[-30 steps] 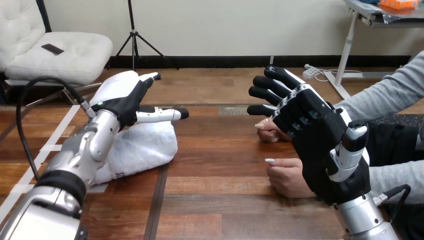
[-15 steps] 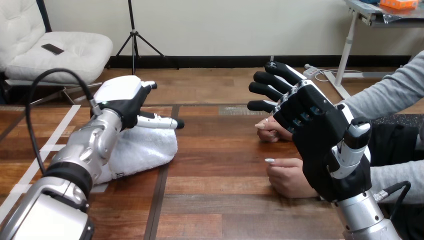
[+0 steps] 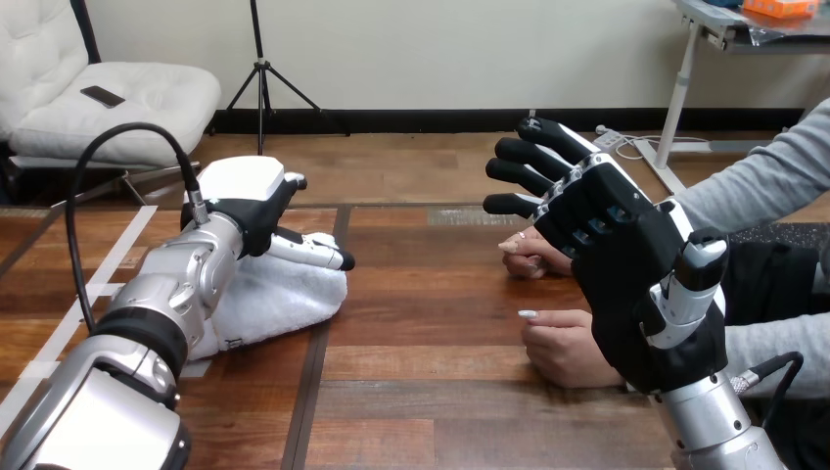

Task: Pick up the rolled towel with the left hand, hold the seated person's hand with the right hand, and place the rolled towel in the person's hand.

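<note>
A white rolled towel (image 3: 279, 294) lies on the wooden table (image 3: 440, 333) at the left. My left hand (image 3: 250, 201) hovers low over its far end, fingers straight and pointing forward, nearly level, past the towel, thumb (image 3: 313, 250) stretched out to the right above it. My right hand (image 3: 617, 255) is raised at the right with its fingers spread and open, holding nothing. Behind it rest the person's two hands: one (image 3: 533, 255) farther back, one (image 3: 558, 343) nearer, both loosely closed on the table. My right hand stands in front of them; contact cannot be told.
The person's grey sleeves (image 3: 754, 191) come in from the right edge. White tape lines (image 3: 98, 289) mark the table at the left, beside the towel.
My left hand has dropped toward the towel and tipped forward, its thumb sinking closer to the cloth. My right hand has hardly moved. The person's hands stay still.
</note>
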